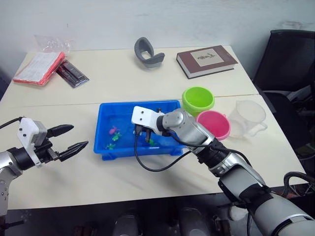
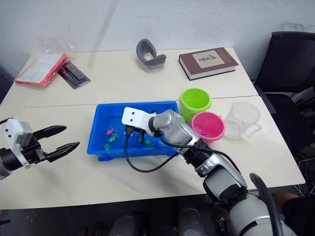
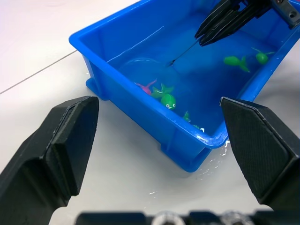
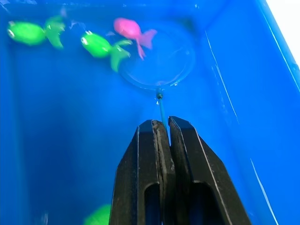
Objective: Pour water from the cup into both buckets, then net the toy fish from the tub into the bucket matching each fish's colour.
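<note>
The blue tub sits mid-table with water in it and several toy fish. My right gripper reaches down into it, shut on the thin handle of the net. The net's hoop lies low in the water. A pink fish overlaps the hoop's rim, with green fish beside it. My left gripper hovers open over the table left of the tub, holding nothing. The lime green bucket and the pink bucket stand right of the tub, and the clear cup is further right.
At the table's back lie a brown book, a grey curved object, a red-edged packet and a dark packet. A black chair stands off the right edge. My right arm's cable loops over the tub's front wall.
</note>
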Motion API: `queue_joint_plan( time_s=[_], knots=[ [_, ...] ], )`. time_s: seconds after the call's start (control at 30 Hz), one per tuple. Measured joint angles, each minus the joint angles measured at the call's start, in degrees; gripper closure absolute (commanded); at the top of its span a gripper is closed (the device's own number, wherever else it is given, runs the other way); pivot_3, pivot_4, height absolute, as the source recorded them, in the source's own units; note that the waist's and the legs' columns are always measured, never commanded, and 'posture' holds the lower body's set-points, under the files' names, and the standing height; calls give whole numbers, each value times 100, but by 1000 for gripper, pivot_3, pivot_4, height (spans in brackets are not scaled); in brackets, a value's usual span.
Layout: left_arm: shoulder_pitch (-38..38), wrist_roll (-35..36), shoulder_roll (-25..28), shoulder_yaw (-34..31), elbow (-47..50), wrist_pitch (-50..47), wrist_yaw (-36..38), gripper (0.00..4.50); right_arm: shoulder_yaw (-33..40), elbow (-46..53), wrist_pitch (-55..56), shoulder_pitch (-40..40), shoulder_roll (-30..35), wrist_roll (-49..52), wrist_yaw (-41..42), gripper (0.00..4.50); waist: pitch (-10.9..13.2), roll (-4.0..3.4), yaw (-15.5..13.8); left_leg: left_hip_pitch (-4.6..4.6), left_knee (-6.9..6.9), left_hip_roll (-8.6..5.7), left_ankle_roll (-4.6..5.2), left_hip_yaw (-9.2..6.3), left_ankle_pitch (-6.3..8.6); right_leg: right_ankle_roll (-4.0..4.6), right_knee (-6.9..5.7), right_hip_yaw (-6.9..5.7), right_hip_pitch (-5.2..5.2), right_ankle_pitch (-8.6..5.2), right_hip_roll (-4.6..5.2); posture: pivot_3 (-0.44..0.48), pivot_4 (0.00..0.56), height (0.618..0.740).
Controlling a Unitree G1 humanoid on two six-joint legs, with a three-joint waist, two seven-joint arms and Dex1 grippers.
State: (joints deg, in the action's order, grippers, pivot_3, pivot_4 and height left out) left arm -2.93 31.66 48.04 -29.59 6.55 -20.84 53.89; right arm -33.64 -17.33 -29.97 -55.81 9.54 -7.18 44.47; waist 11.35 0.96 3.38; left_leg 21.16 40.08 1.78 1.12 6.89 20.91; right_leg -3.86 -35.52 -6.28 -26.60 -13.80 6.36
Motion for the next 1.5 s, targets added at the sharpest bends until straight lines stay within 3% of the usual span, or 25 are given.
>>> queue_joint_plan(
  time_s=[0.3, 0.77, 1.5],
  knots=[
    [-11, 5, 0, -130, 2, -8, -6, 62, 595, -46, -670, -9, -184, 412, 275, 4500, 0, 0, -8, 1, 0, -1, 0, -1, 0, 1, 0, 2, 0, 0, 2, 0, 150, 740],
    [11, 5, 0, -127, 1, -7, 0, 62, 475, 412, -1014, 138, 76, 530, 653, 4500, 0, 0, -2, 0, -1, 0, 0, -1, 1, 2, 0, 1, 0, -1, 2, 0, 150, 740],
    [94, 3, -105, -36, -10, 1, -6, 62, 1326, 831, -1641, 408, 411, 1231, 536, 4500, 0, 0, -19, 1, -1, -2, 0, -1, 1, 1, 1, 1, 0, -1, 3, 0, 150, 740]
  ],
)
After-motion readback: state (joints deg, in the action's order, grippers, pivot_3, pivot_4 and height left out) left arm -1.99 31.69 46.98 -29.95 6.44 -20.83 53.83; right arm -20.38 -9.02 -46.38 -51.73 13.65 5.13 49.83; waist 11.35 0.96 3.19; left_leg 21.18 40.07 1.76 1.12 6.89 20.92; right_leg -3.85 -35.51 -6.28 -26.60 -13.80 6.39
